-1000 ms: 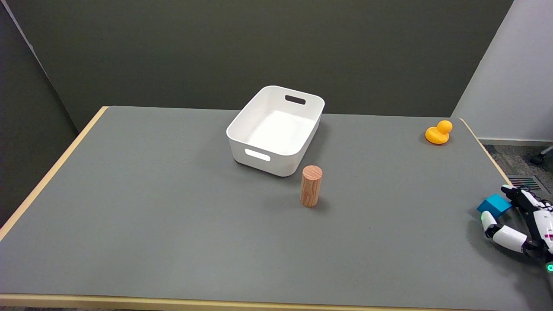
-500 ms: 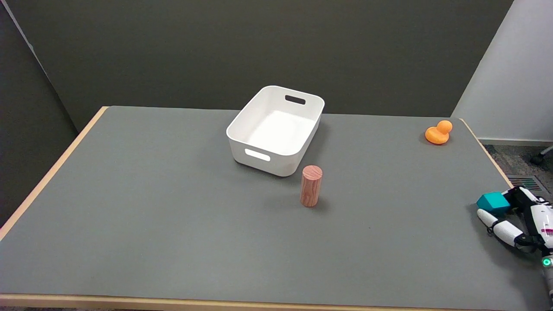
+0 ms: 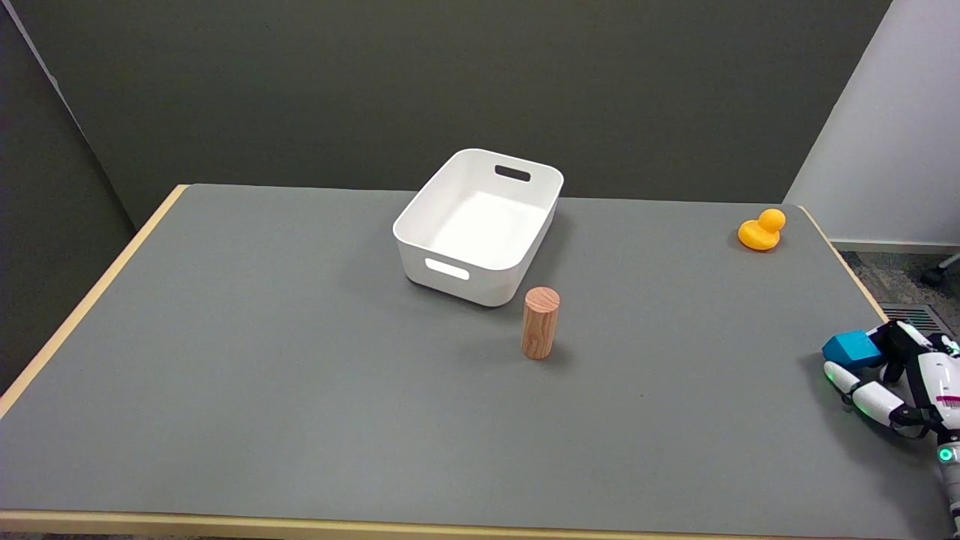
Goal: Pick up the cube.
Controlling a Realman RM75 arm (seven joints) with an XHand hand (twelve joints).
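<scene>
Cube [image 3: 851, 349], blue and small, sits at the table's right side near the right edge, pinched by the right hand [image 3: 896, 379]; one black-tipped finger [image 3: 896, 337] lies against its right face from above and behind, while a white finger [image 3: 855, 386] curves under it from the near side, so the hand is clamped on the cube; whether the cube rests on the surface or hangs just clear of it cannot be told, though a soft shadow lies beneath hand and cube together; the hand enters from the picture's lower right, palm turned towards the table's middle, its wrist running down to the frame's corner with a green light [image 3: 946, 454] glowing on it; the cube stands at the hand's far-left tip, the part of the hand nearest the table's centre. Well apart to the left, a wooden cylinder [image 3: 540, 322] stands upright on the grey table [image 3: 262, 375]; just behind it stands a white bin [image 3: 480, 225] with handle slots in its short walls; a yellow rubber duck [image 3: 762, 229] sits near the far right corner, well beyond the hand.
</scene>
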